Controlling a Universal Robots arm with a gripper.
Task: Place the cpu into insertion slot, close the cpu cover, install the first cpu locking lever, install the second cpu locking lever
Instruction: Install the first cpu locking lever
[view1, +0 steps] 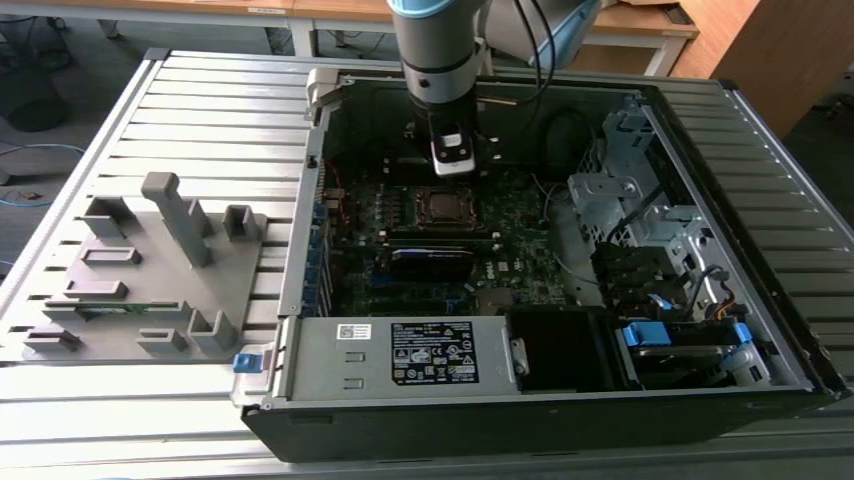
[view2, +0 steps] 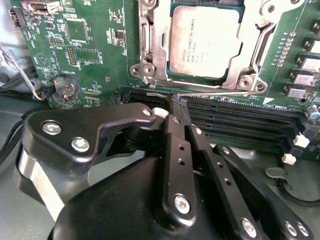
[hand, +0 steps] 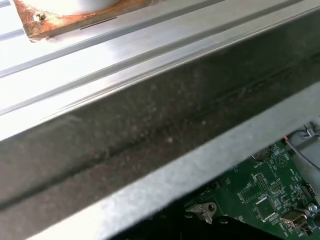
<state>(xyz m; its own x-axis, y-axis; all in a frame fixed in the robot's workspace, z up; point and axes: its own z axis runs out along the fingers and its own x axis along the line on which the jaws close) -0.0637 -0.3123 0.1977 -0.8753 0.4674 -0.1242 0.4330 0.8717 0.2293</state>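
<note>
We've got the gripper (view2: 178, 106) clenched, fingers (view2: 172, 142) pressed together with the tips right on the thin locking lever (view2: 215, 96) (can't tell if it's actually pinched), and just past the fingertips the cpu (view2: 205, 42) sits in the insertion slot (view2: 200, 80) under the flat-lying cpu cover (view2: 160, 45).

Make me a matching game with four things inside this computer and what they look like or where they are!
Things:
1 cpu
2 cpu cover
3 memory slots
4 coin battery

Descriptions:
A long and black
B round, on the green motherboard
C silver frame lying flat
D grey metal square seen through a frame's window

Pairs: 1-D, 2-C, 3-A, 4-B
</note>
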